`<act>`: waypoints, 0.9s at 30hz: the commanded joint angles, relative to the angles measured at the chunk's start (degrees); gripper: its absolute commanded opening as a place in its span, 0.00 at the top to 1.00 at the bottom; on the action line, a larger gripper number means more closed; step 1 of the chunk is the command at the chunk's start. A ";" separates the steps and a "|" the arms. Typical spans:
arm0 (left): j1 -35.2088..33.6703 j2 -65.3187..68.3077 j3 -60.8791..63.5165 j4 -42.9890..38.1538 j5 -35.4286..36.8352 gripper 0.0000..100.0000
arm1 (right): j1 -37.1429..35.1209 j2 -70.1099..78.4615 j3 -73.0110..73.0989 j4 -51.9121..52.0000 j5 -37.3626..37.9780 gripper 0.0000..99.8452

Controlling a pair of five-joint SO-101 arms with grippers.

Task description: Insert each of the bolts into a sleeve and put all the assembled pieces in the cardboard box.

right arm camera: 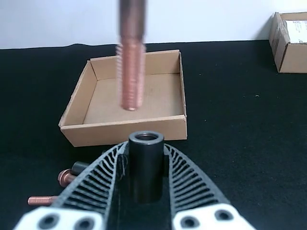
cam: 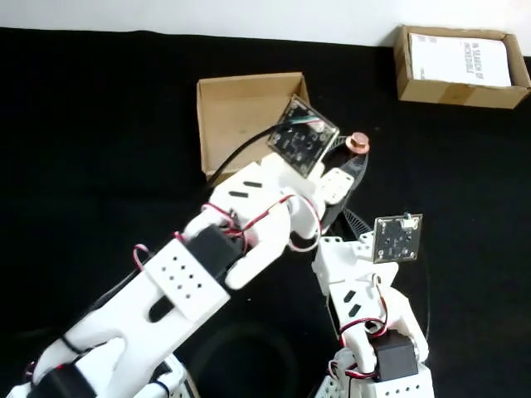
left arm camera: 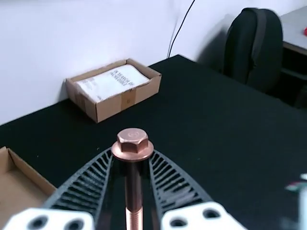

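Note:
My left gripper (left arm camera: 132,155) is shut on a copper bolt (left arm camera: 132,143), head up and shank hanging down. In the high view the bolt head (cam: 358,143) shows just right of the open cardboard box (cam: 241,108). My right gripper (right arm camera: 145,160) is shut on an upright black sleeve (right arm camera: 145,167) with its bore facing up. The bolt's threaded end (right arm camera: 130,91) hangs a short way above the sleeve's mouth, slightly off to one side and not touching it. The cardboard box (right arm camera: 129,127) stands behind, with nothing in it.
Two loose copper bolts (right arm camera: 64,177) (right arm camera: 41,200) and a black sleeve (right arm camera: 79,167) lie on the black table beside the right gripper. A second box holding a printed sheet (cam: 460,66) sits at the far right corner. The left arm (cam: 191,274) crosses the table's middle.

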 commanded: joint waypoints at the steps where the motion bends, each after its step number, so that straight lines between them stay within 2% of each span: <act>1: 0.66 2.59 -1.19 -3.08 0.09 0.99 | -0.22 -0.84 -3.21 0.13 -0.35 0.99; 5: 0.66 5.41 -1.19 -5.01 0.09 0.99 | -0.04 -0.84 -3.21 0.13 -0.35 0.99; 18: -4.00 6.02 1.54 -2.37 0.26 0.99 | 0.04 -0.92 -3.30 -0.04 -0.35 0.99; 27: -3.47 4.18 1.19 -2.11 0.35 0.99 | 0.04 -0.92 -3.03 -0.13 -0.26 0.99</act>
